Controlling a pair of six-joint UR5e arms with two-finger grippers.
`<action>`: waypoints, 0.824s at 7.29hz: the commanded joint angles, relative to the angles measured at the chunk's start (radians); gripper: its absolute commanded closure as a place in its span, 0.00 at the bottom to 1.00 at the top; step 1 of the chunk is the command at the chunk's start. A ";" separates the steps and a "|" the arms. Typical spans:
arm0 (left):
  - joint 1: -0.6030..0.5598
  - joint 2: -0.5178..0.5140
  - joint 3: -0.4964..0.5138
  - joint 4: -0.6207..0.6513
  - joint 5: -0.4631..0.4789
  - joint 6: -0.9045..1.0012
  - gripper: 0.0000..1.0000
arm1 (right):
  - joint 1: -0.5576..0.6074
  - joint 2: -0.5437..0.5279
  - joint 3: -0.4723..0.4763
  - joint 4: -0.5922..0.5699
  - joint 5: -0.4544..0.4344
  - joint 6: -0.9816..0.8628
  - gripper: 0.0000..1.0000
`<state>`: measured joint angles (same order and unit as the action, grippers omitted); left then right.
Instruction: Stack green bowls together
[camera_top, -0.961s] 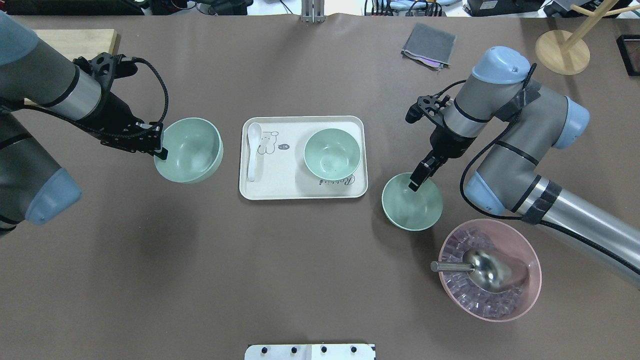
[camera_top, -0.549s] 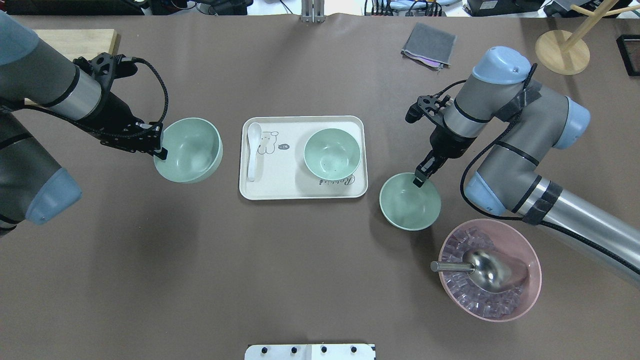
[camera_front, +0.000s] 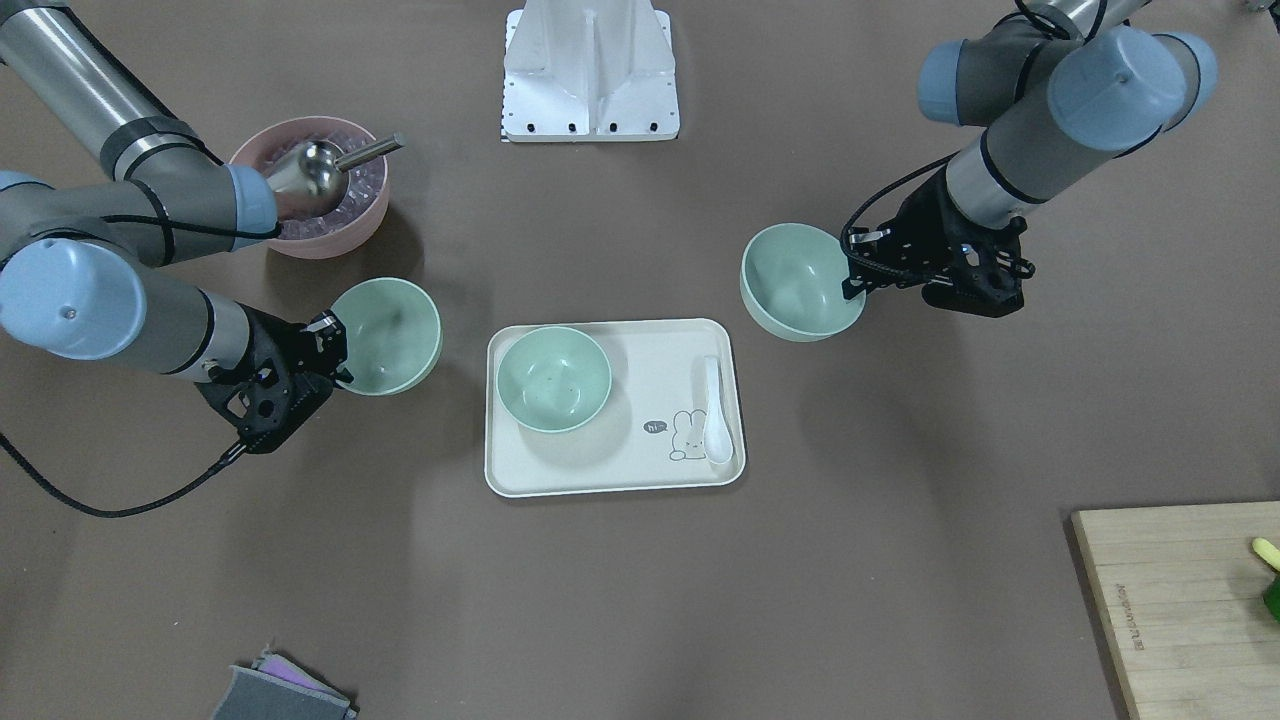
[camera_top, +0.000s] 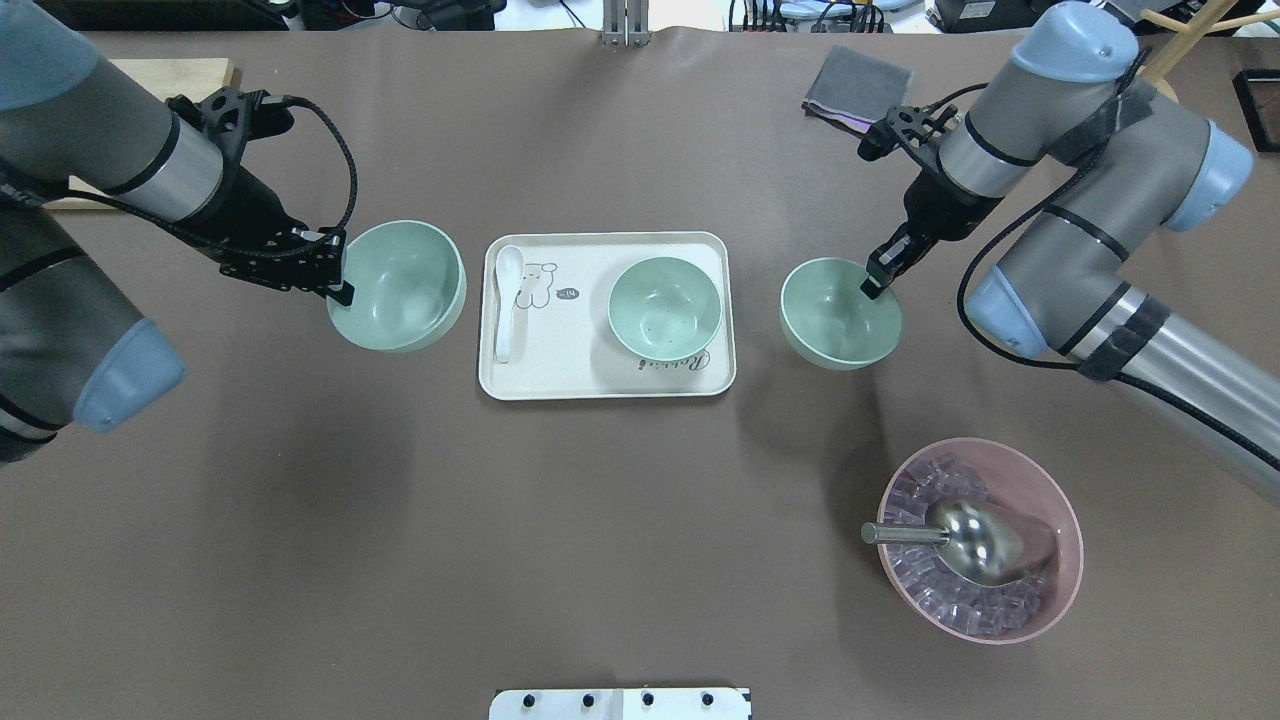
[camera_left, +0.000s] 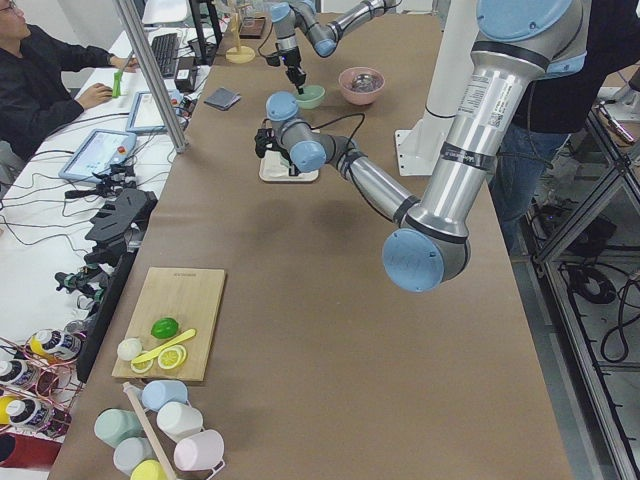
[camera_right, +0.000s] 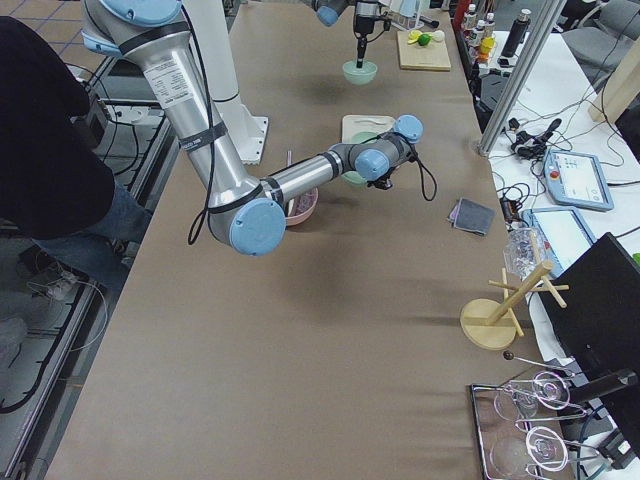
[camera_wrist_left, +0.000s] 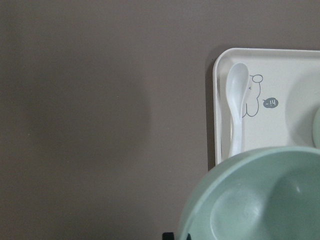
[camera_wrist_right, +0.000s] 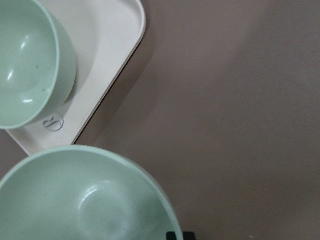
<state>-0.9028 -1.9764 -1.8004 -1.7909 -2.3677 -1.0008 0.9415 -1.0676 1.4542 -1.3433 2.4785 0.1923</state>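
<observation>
I've brought the right bowl (camera_top: 840, 315) beside the tray (camera_top: 565, 350), and the left bowl (camera_top: 400, 285) nearer too. Both jaws grip their bowls' rims, so stacking looks next.

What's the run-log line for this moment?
left end effector: shut on left bowl; right end effector: shut on right bowl; third bowl: on tray

2 cameras look steeply down on the table (camera_top: 400, 520) from opposite sides, 2 more along it from its ends; all share the tray (camera_top: 560, 360). Both wrist cameras sit close above green bowls (camera_wrist_left: 260, 200), catching tray corners.
</observation>
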 joint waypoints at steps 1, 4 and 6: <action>0.013 -0.152 0.091 0.045 -0.001 -0.005 1.00 | 0.077 0.020 -0.032 -0.004 0.000 0.002 1.00; 0.074 -0.338 0.290 -0.078 0.007 -0.106 1.00 | 0.141 0.064 -0.103 -0.004 0.000 0.018 1.00; 0.117 -0.399 0.451 -0.275 0.080 -0.185 1.00 | 0.158 0.080 -0.113 -0.002 0.000 0.076 1.00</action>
<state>-0.8119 -2.3316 -1.4455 -1.9581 -2.3413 -1.1412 1.0901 -0.9962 1.3476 -1.3459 2.4789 0.2389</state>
